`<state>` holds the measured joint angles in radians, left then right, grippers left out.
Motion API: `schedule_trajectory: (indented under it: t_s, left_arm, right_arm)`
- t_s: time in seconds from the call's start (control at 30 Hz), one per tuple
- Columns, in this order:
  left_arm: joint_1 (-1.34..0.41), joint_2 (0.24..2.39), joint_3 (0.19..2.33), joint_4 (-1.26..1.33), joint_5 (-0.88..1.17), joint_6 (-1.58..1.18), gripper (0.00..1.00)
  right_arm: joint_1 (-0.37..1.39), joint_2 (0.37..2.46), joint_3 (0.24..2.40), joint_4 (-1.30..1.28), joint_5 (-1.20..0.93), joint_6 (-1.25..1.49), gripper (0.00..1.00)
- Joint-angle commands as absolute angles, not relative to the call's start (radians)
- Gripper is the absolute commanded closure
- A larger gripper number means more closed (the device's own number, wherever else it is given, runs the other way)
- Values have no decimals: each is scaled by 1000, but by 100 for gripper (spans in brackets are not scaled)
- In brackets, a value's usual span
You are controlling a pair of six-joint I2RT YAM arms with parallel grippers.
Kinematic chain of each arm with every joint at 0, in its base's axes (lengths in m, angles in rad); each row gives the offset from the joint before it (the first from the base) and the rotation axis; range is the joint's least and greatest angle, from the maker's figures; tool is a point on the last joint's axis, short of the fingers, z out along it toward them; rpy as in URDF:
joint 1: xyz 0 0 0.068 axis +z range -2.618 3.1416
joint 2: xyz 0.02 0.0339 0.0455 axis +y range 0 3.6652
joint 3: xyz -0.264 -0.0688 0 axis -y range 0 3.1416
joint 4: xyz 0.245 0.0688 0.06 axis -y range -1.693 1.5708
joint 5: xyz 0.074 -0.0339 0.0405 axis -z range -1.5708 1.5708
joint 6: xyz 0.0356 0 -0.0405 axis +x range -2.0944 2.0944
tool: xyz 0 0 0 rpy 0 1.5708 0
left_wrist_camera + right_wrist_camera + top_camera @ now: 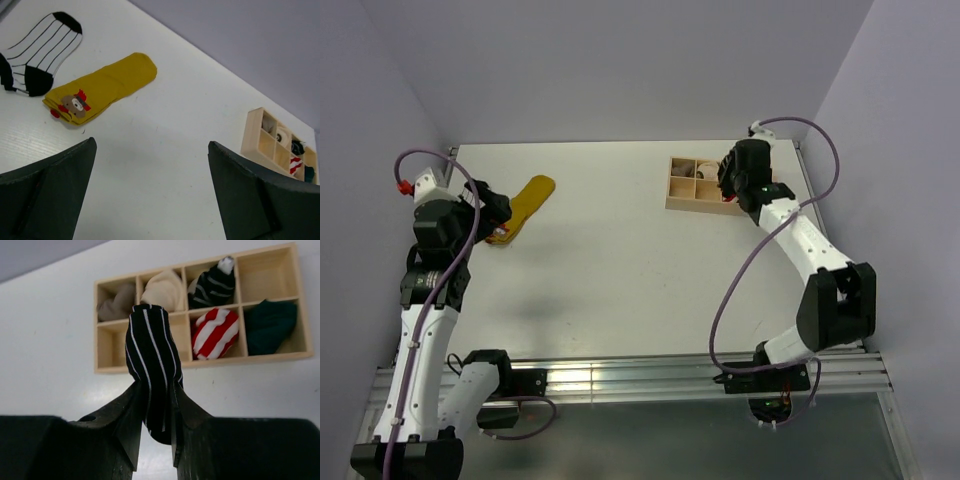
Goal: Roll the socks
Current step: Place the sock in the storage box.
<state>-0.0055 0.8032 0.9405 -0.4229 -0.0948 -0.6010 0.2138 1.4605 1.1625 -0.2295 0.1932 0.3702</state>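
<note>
My right gripper (155,390) is shut on a rolled black sock with thin white stripes (152,355), held above the table just in front of a wooden compartment box (200,363). The box holds a red-and-white striped roll (215,332), a dark green roll (270,325) and another black striped roll (212,285). In the top view the right gripper (732,178) hangs over the box (672,190). My left gripper (152,145) is open and empty, above bare table near a flat yellow sock with a bear figure (105,85), which also shows in the top view (528,200).
A flat white sock with black stripes, heel and toe (40,50) lies beside the yellow one. The box also holds a grey-brown roll (117,305) and a cream roll (162,290). Its two end compartments, top right and bottom left, are empty. Walls enclose the table.
</note>
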Motion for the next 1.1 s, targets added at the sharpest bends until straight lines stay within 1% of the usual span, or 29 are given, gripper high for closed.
schedule_trajectory:
  t_s: [0.0, 0.1, 0.23, 0.37, 0.5, 0.63, 0.73, 1.07]
  left_arm:
    - [-3, 819, 891, -388, -117, -554, 0]
    - [-3, 833, 871, -380, -138, -549, 1]
    - [-3, 854, 865, -387, -149, -545, 1]
    - [-3, 870, 865, -391, -149, -545, 1]
    - [-3, 891, 868, -391, -146, -543, 1]
    - [-3, 900, 865, -391, -140, -545, 0]
    - [-3, 904, 864, -391, -138, -545, 1]
    - [-3, 907, 862, -390, -130, -548, 1]
  right_arm:
    - [141, 1560, 1256, -209, 242, 425, 100]
    - [81, 1629, 1319, -177, 267, 452, 100]
    - [29, 1771, 1402, -132, 288, 469, 100]
    - [-11, 1870, 1479, -98, 262, 465, 100]
    - [-57, 1971, 1595, -126, 262, 472, 100]
    - [-74, 2035, 1666, -138, 268, 479, 100]
    - [-89, 2109, 1757, -199, 238, 495, 100]
    - [-100, 2190, 1807, -305, 189, 532, 100]
